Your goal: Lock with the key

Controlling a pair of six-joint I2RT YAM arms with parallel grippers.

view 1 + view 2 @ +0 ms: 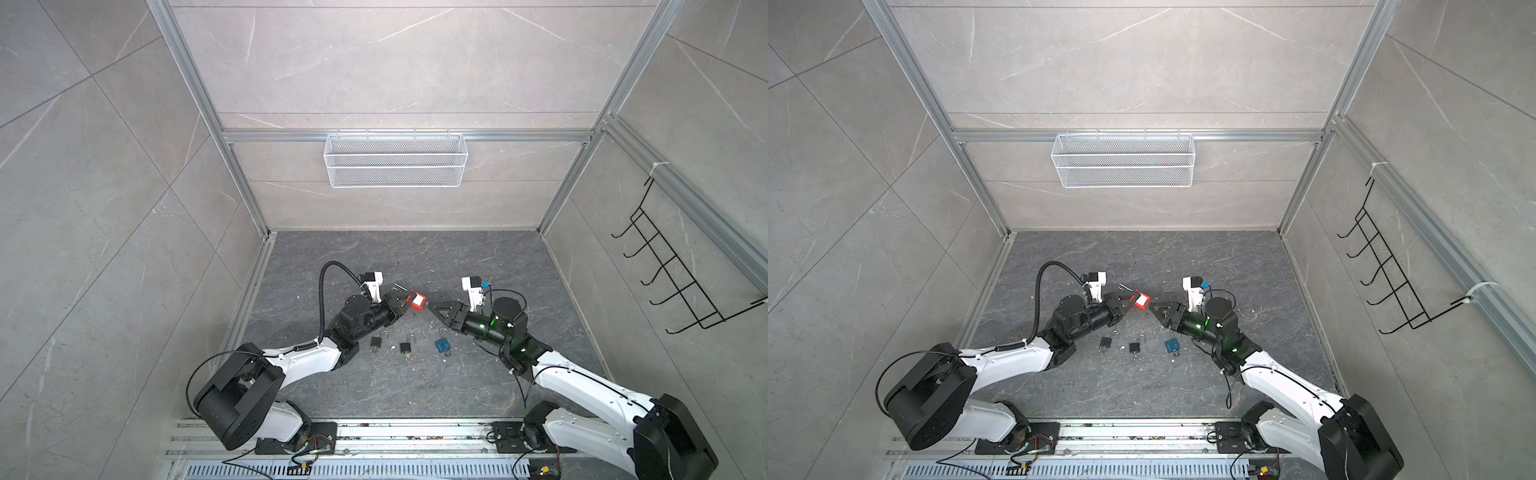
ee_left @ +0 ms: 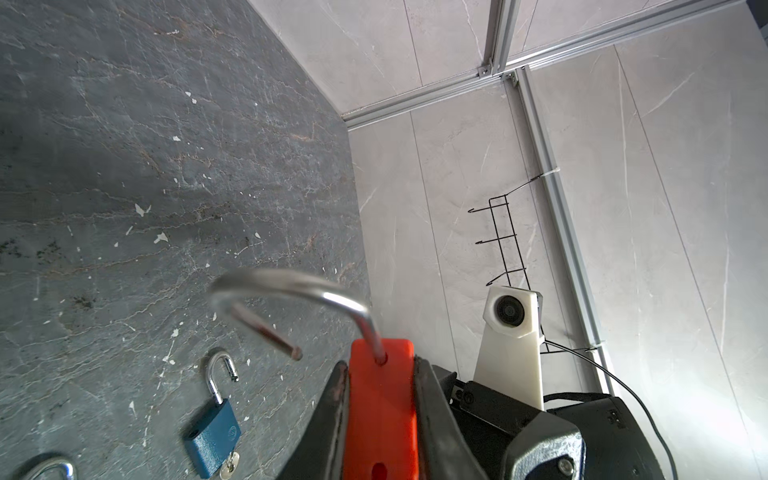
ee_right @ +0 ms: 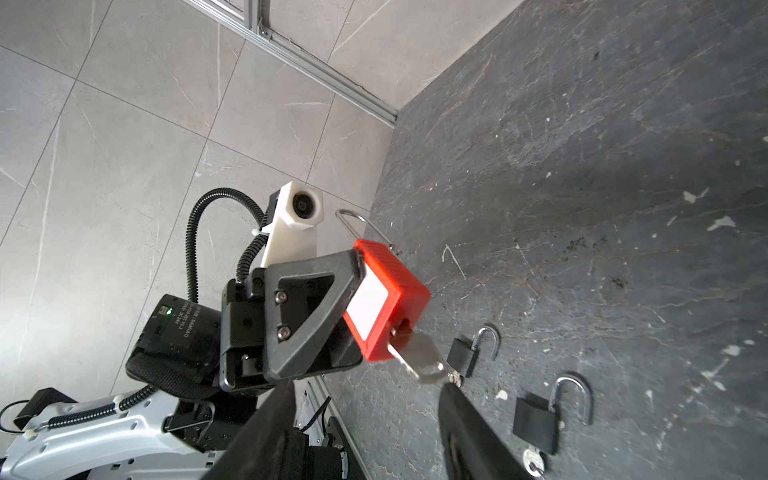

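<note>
Two fingers of the right gripper [image 1: 432,308] stand apart, one on either side of the flat silver key [image 3: 417,357], and neither pad clearly touches it yet. That key sticks out of the base of the red plastic padlock with a white label [image 3: 386,303]. The left gripper [image 1: 409,302] has this padlock clamped by its flat sides, raised off the tabletop. In both top views it sits just below the middle of the frame, between the two grippers. Its steel shackle [image 2: 291,286] is swung open, with the free end out of the body.

The step in hand looks like taking hold of the key. The pads should close on the broad faces of the key's bow, not on the small ring at its end. The wrist should line up with the key's shaft so any turn runs about that axis, while the left grip resists the twist.

Lower in the frame, a small black padlock [image 1: 376,343], a second black padlock [image 1: 406,347] and a blue padlock [image 1: 441,344] lie open on the dark grey stone tabletop [image 1: 457,257].
</note>
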